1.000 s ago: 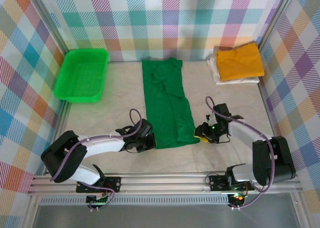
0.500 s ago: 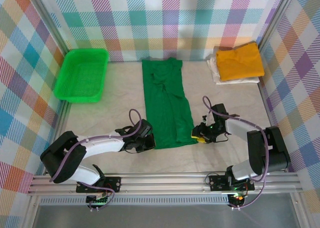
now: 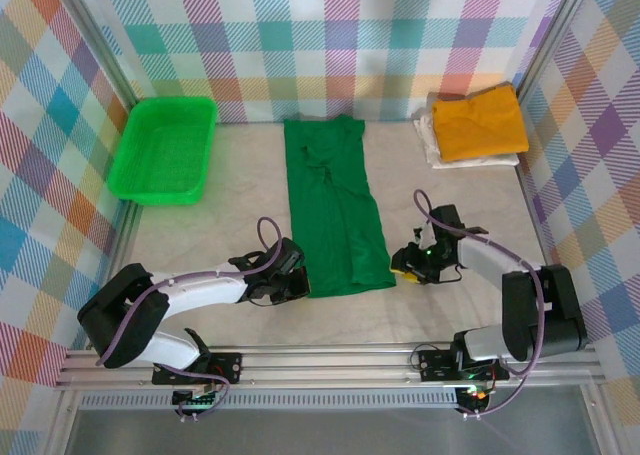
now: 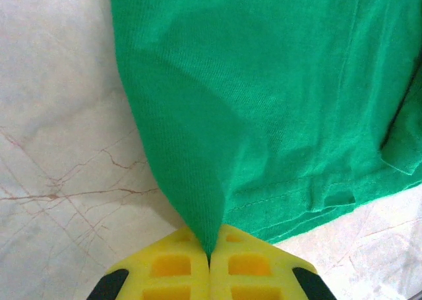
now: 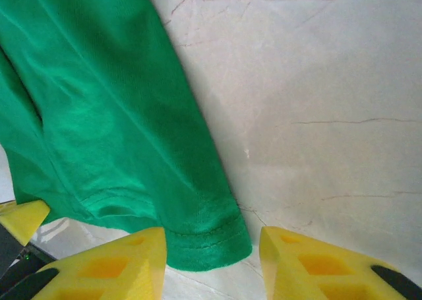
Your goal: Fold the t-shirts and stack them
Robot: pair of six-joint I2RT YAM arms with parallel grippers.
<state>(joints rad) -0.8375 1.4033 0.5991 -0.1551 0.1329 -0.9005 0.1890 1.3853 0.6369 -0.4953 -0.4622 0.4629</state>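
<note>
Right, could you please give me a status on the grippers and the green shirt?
Left gripper shut on green t-shirt, near-left corner. Right gripper open, straddling near-right hem. Yellow t-shirt on white t-shirt far right, basket far left; neither obstructing.

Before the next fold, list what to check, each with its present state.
1. Left gripper pinching the green t-shirt at its near left corner: ok.
2. Right gripper closed on the near right corner: not ok; its jaws stand open on either side of it.
3. Green t-shirt lying in a long strip, apart from the basket: ok.
4. Yellow t-shirt folded atop the white t-shirt: ok.
5. Right jaws low enough to catch every layer: cannot tell.
</note>
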